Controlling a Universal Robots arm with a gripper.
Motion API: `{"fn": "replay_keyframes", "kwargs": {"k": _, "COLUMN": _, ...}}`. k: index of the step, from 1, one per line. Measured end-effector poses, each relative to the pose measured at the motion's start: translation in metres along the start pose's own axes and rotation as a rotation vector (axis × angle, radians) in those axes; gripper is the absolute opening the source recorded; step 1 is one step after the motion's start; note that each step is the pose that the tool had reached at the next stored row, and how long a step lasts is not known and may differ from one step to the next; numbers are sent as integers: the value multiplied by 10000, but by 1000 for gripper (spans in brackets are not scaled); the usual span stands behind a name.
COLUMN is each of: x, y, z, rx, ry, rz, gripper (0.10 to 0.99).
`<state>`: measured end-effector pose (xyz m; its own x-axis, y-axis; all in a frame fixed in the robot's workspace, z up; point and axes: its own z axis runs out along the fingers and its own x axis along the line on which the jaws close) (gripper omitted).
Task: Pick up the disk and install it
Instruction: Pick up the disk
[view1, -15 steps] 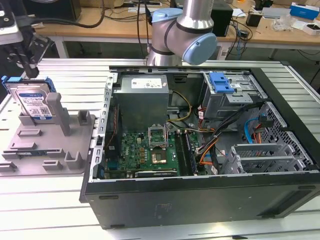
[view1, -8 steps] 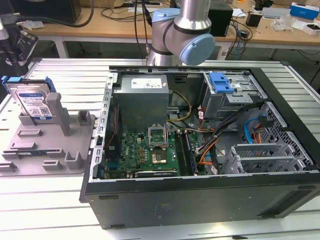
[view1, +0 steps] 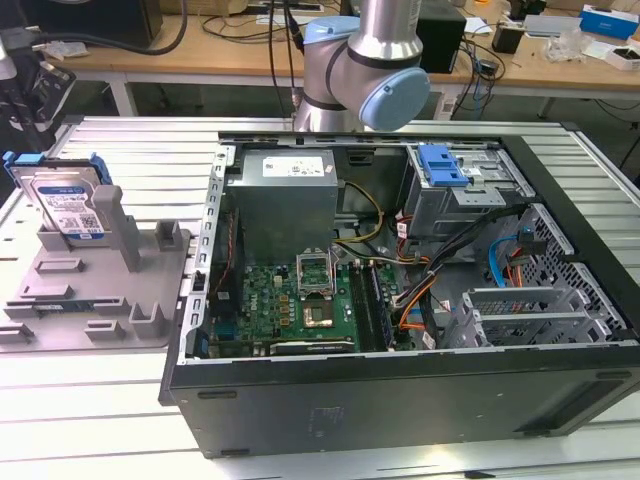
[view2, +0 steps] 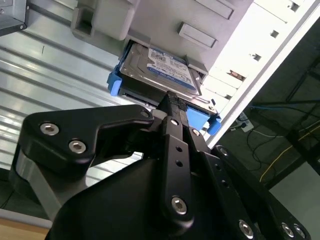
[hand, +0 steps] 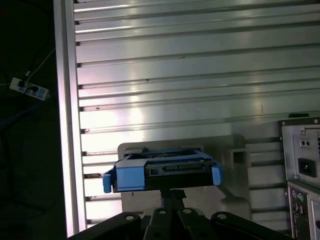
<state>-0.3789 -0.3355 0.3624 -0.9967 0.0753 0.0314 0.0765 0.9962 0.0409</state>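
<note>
The disk (view1: 66, 205) is a silver hard drive with a white-and-blue label in a blue bracket. It stands on edge in a grey holder (view1: 100, 290) on the table, at the exterior view's left. In both wrist views my gripper (view2: 173, 102) (hand: 172, 192) is right at the disk's upper edge (hand: 162, 172), centred on the blue bracket (view2: 114, 84). The fingers are shut together with nothing between them. Whether their tips touch the disk cannot be told. The disk's label (view2: 167, 67) faces the exterior camera.
An open computer case (view1: 400, 300) lies at the exterior view's right, with a motherboard, cables and a drive cage with a blue latch (view1: 443, 165). The robot arm (view1: 365, 70) rises behind it. The ribbed metal table's edge (hand: 65, 125) runs close by the holder.
</note>
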Motion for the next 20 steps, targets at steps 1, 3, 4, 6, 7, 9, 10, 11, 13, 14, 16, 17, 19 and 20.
{"fn": "replay_keyframes", "kwargs": {"k": 1, "x": 0, "y": 0, "z": 0, "rx": 0, "ry": 6, "rz": 0, "gripper": 106}}
{"fn": "replay_keyframes", "kwargs": {"k": 3, "x": 1, "y": 0, "z": 0, "rx": 1, "ry": 12, "rz": 1, "gripper": 106}}
{"fn": "replay_keyframes", "kwargs": {"k": 4, "x": 1, "y": 0, "z": 0, "rx": 1, "ry": 16, "rz": 1, "gripper": 106}}
{"fn": "replay_keyframes", "kwargs": {"k": 6, "x": 2, "y": 0, "z": 0, "rx": 1, "ry": 20, "rz": 0, "gripper": 106}}
{"fn": "replay_keyframes", "kwargs": {"k": 7, "x": 2, "y": 0, "z": 0, "rx": 2, "ry": 22, "rz": -34, "gripper": 106}}
{"fn": "replay_keyframes", "kwargs": {"k": 9, "x": 2, "y": 3, "z": 2, "rx": 12, "ry": 34, "rz": -390, "gripper": 106}}
{"fn": "replay_keyframes", "kwargs": {"k": 10, "x": 2, "y": 5, "z": 1, "rx": 23, "ry": 48, "rz": -686, "gripper": 106}}
{"fn": "replay_keyframes", "kwargs": {"k": 11, "x": 3, "y": 10, "z": 1, "rx": 38, "ry": 67, "rz": -1135, "gripper": 106}}
{"fn": "replay_keyframes", "kwargs": {"k": 13, "x": 3, "y": 11, "z": 1, "rx": 65, "ry": 100, "rz": -1968, "gripper": 106}}
{"fn": "replay_keyframes", "kwargs": {"k": 14, "x": 3, "y": 13, "z": 1, "rx": 72, "ry": 109, "rz": -2185, "gripper": 106}}
{"fn": "replay_keyframes", "kwargs": {"k": 16, "x": 3, "y": 20, "z": 2, "rx": 87, "ry": 126, "rz": -2659, "gripper": 106}}
{"fn": "replay_keyframes", "kwargs": {"k": 17, "x": 3, "y": 22, "z": 2, "rx": 98, "ry": 134, "rz": -2959, "gripper": 106}}
{"fn": "replay_keyframes", "kwargs": {"k": 19, "x": 3, "y": 22, "z": 3, "rx": 118, "ry": 160, "rz": -3612, "gripper": 106}}
{"fn": "replay_keyframes", "kwargs": {"k": 20, "x": 3, "y": 22, "z": 3, "rx": 129, "ry": 174, "rz": -3949, "gripper": 106}}
